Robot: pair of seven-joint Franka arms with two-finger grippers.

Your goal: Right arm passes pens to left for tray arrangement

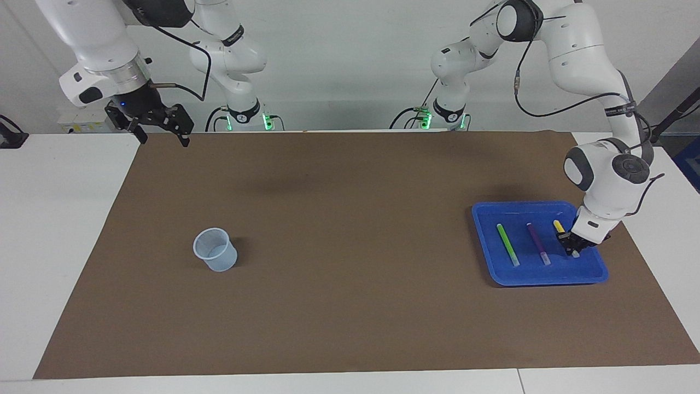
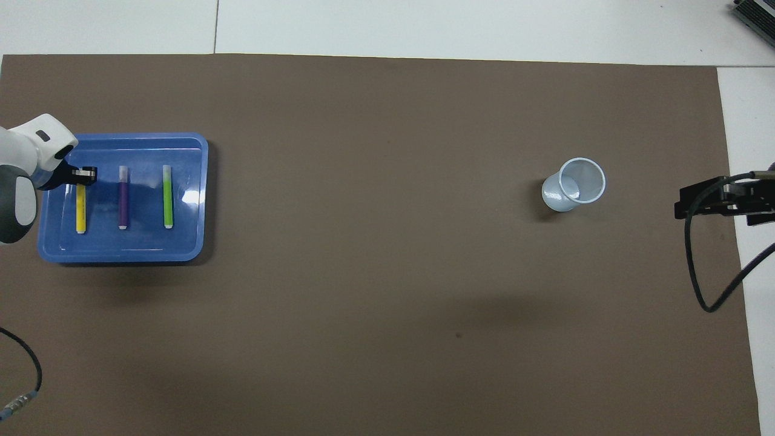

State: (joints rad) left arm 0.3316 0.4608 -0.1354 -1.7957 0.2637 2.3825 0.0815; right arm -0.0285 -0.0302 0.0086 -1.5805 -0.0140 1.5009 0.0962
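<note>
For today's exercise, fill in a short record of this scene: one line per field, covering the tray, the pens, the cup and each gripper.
tray: blue tray, at the left arm's end of the table
pens: green pen, purple pen and yellow pen lying side by side in the tray
cup: pale cup, upright, toward the right arm's end
left gripper: down at the yellow pen
right gripper: raised, waiting, open

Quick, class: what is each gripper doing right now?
Left gripper: down in the blue tray at the yellow pen; grip cannot be told.
Right gripper: open, empty, waiting above the table's edge.
</note>
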